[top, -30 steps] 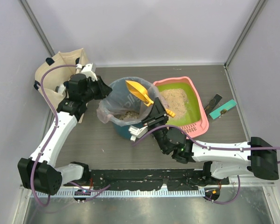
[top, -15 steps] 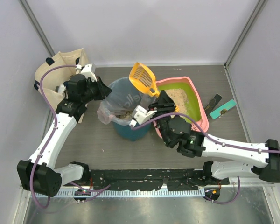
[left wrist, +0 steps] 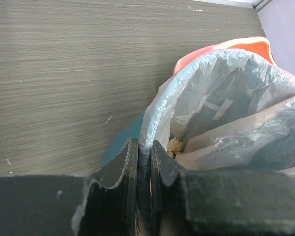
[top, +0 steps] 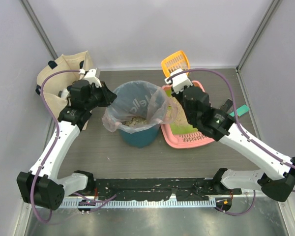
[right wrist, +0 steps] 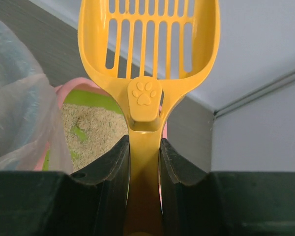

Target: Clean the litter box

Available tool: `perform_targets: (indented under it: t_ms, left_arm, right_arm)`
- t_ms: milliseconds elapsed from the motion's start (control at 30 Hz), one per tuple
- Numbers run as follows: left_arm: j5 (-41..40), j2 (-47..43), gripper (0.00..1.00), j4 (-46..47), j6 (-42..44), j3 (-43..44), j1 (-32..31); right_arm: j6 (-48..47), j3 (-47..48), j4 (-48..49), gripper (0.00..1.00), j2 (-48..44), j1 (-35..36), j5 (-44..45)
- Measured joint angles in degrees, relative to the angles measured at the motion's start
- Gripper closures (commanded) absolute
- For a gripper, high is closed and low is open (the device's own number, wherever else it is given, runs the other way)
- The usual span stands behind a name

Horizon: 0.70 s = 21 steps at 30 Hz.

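Note:
The pink litter box (top: pixel 188 143) lies right of the teal bin (top: pixel 137 136), with beige litter (top: pixel 177 109) on its green floor. My right gripper (top: pixel 174 75) is shut on the handle of the orange slotted scoop (top: pixel 175 62), which is held up over the box's far end. In the right wrist view the scoop (right wrist: pixel 147 49) is empty between my jaws (right wrist: pixel 145 147), with the litter (right wrist: pixel 93 130) below it. My left gripper (top: pixel 108 96) is shut on the rim of the bin's clear bag (top: pixel 137 102). The left wrist view shows the film pinched in my gripper (left wrist: pixel 144 147).
A beige cloth bag (top: pixel 64 69) stands at the back left by the wall. Right of the litter box lie a black tool (top: pixel 225 106) and a teal one (top: pixel 235 114). Clumps and litter (top: pixel 135 121) lie inside the bin. Enclosure walls stand on three sides.
My right arm has swung the scoop up and away from over the bin to the right, above the far end of the litter box. The left gripper has stayed on the bag rim.

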Motion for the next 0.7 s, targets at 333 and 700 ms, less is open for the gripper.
perform_targets:
  t_ms: [333, 700]
  left_arm:
    - [-2.19, -1.36, 0.75, -0.04, 0.76, -1.03, 0.00]
    - [-4.63, -4.90, 0.22, 2.38, 2.69, -1.03, 0.00]
  right_arm:
    - [25.83, 3.61, -23.28, 0.99, 1.05, -21.51, -20.72]
    - [38.69, -0.57, -38.03, 0.99, 2.16, -24.92, -31.87]
